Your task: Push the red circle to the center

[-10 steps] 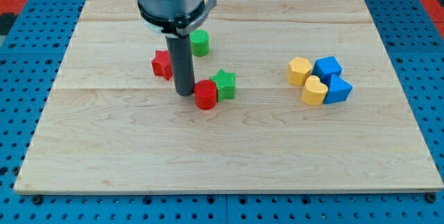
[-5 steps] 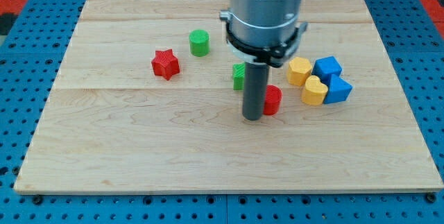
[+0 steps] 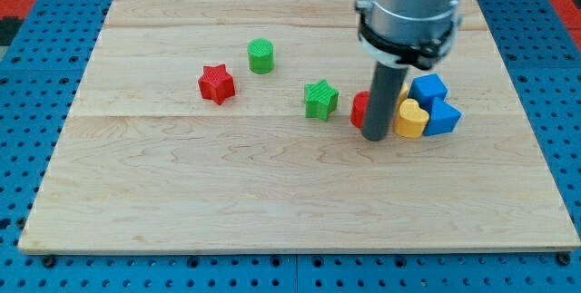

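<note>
The red circle (image 3: 360, 109) lies right of the board's middle, mostly hidden behind my rod. My tip (image 3: 375, 135) rests on the board against the circle's front side, partly in front of it. A green star (image 3: 320, 99) sits just left of the red circle.
A red star (image 3: 216, 84) and a green cylinder (image 3: 260, 55) lie at the upper left. A blue block (image 3: 429, 87), another blue block (image 3: 443, 117), a yellow heart and a yellow block (image 3: 400, 88), partly hidden by the rod, cluster at the right. The wooden board (image 3: 290, 202) runs on well past the cluster.
My rod has swept from the left of the red circle to its front side. The red circle slid rightward past the green star, toward the yellow and blue cluster.
</note>
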`<state>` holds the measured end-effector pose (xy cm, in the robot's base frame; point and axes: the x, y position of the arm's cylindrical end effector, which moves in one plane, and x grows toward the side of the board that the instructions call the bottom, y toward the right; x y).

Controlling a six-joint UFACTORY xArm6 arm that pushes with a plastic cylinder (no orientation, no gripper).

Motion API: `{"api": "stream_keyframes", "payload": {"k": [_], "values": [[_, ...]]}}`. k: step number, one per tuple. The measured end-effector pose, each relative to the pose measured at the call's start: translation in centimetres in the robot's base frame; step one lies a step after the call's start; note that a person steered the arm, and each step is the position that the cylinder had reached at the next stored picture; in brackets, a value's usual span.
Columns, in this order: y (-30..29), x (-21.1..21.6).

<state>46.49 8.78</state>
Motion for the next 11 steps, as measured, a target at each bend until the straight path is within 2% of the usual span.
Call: {"api": "stream_keyframes", "payload": {"k": [4, 5, 8, 9, 11], "values": [[-11.6, -11.2], [-11.6, -11.3], [3.1, -10.1], [1.8, -8.6], [-6.6, -7.8]]}}
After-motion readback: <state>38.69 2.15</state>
